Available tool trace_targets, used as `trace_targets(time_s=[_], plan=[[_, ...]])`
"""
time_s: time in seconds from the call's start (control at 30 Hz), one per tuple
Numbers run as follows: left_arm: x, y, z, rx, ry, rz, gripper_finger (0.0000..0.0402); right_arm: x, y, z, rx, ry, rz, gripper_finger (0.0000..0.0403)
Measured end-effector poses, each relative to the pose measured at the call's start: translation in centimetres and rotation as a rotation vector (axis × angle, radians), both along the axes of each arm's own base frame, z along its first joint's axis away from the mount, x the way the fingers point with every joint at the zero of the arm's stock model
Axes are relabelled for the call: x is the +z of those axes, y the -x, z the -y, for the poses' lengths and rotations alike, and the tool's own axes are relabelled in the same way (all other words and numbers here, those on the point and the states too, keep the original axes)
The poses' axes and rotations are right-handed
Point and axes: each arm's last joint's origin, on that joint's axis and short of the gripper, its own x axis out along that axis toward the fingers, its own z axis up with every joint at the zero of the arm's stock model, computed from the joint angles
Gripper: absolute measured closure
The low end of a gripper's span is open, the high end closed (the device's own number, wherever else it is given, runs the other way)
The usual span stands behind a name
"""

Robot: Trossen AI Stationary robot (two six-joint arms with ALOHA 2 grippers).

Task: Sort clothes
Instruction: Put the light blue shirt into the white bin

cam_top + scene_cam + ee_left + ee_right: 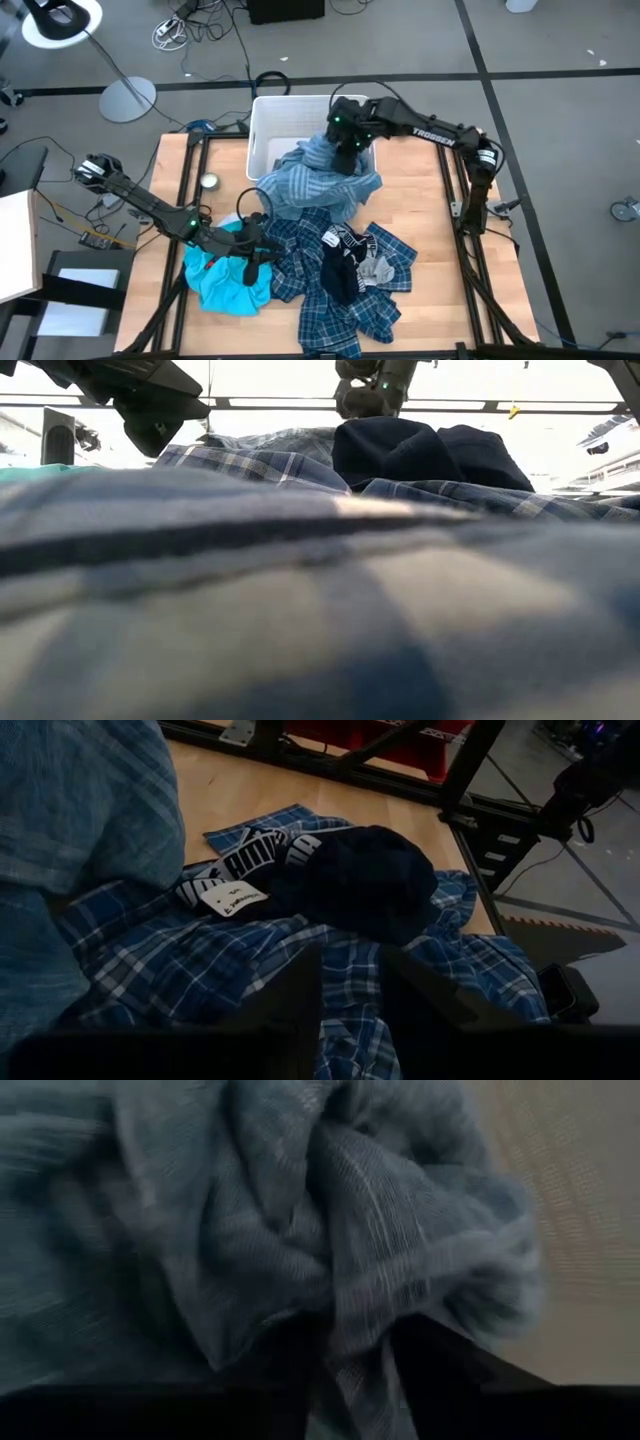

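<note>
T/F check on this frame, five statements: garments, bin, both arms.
1. The right gripper has its jaws opening at the grey-blue striped garment. True.
2. The striped garment lies wholly inside the white bin. False: it drapes over the bin's front edge onto the table.
3. The turquoise shirt sits at the pile's left side. True.
4. The left gripper is over the bin. False: it is at the turquoise shirt and plaid shirt.
5. The dark socks lie on bare wood. False: on plaid.

Overhead camera straight down on whole table [430,200], low camera level behind plaid shirts [300,610], wrist cameras close on fabric, all sharing the clothes pile.
</note>
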Motion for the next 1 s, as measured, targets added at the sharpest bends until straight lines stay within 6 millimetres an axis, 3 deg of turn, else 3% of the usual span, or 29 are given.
trace_targets(time_s=[0.2,0.33,0.63,0.83,1.0], plan=[[0.0,0.0,0.0,-0.001,-0.002,0.003,0.0294,5.5,1.9,-1.0,0.01,0.036,0.091,0.0223],[0.2,-0.1,0.0,0.0,0.006,0.019,0.0294,8.9,4.4,-2.3,0.015,0.045,0.128,0.0211],[0.2,-0.1,0.0,0.016,0.003,0.018,0.0294,13.5,12.2,-8.5,0.002,0.004,0.205,0.022],[-0.1,0.0,-0.1,0.019,-0.007,-0.004,0.0294,12.5,16.2,-13.7,-0.032,0.08,0.214,0.0229],[-0.3,0.1,-0.2,0.022,-0.024,-0.032,0.0294,8.2,18.8,-16.8,-0.108,0.127,0.179,0.0231]])
